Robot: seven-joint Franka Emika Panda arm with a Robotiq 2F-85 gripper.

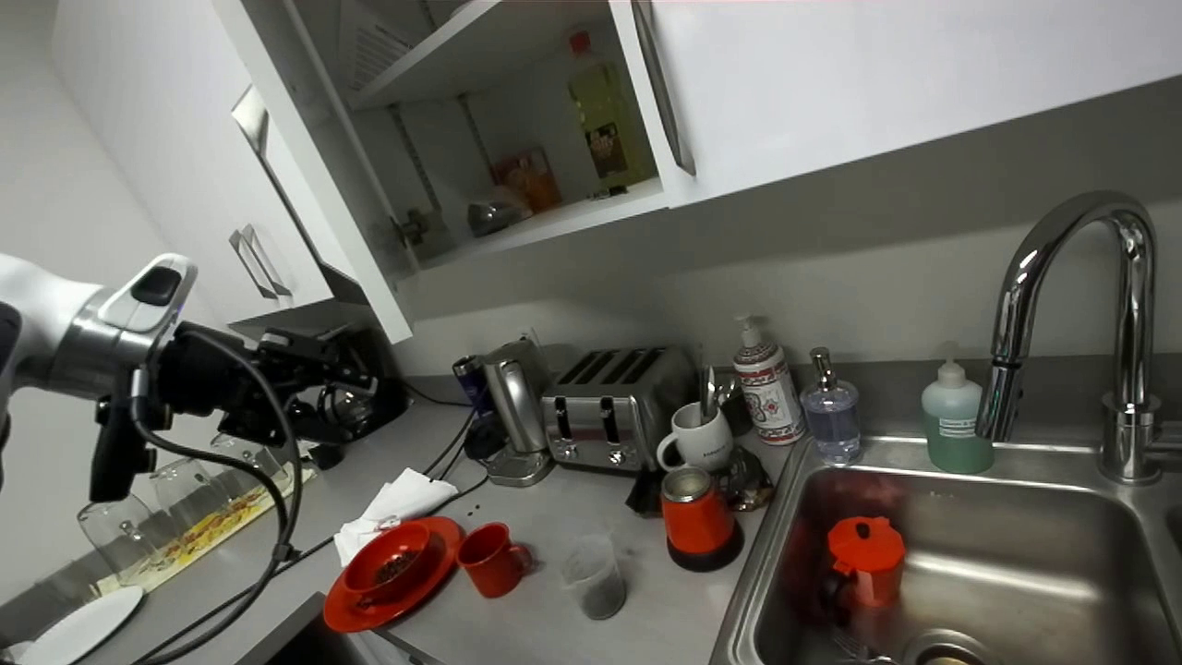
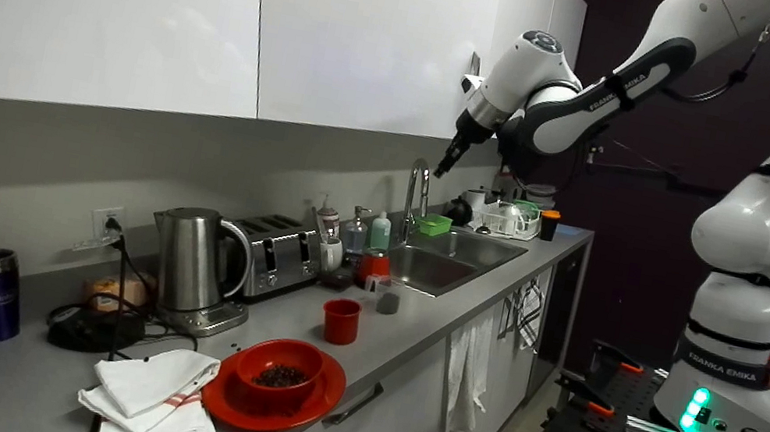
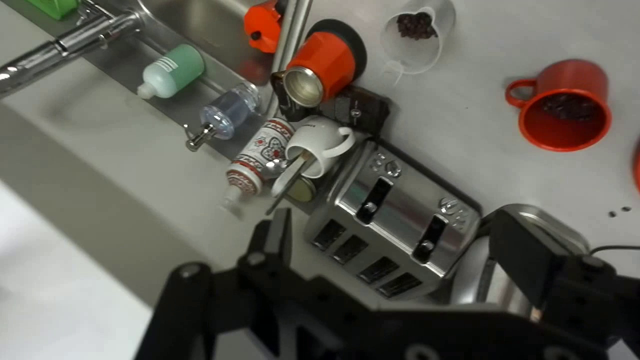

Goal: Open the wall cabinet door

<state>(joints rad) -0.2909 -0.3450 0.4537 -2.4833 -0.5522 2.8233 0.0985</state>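
Observation:
The wall cabinet door [image 1: 319, 166] stands swung open in an exterior view, seen nearly edge-on, with its silver bar handle [image 1: 249, 115] beside the free edge. Shelves inside the cabinet show. Its plain white face [image 2: 378, 33] shows in an exterior view, with the handle [image 2: 475, 64] partly hidden near the arm. My gripper [image 1: 355, 406] is low beside the door's bottom corner, apart from the handle; it also hangs below the door's edge in an exterior view [image 2: 439, 172]. In the wrist view my gripper [image 3: 392, 220] has its fingers spread with nothing held; the door cannot be made out there.
A matching white door [image 1: 877, 74] with a handle near its left edge is shut. A yellow oil bottle [image 1: 605, 120] stands on the cabinet shelf. Below are a toaster [image 1: 619, 406], a kettle [image 2: 187, 260], a faucet [image 1: 1136, 323], soap bottles and red dishes.

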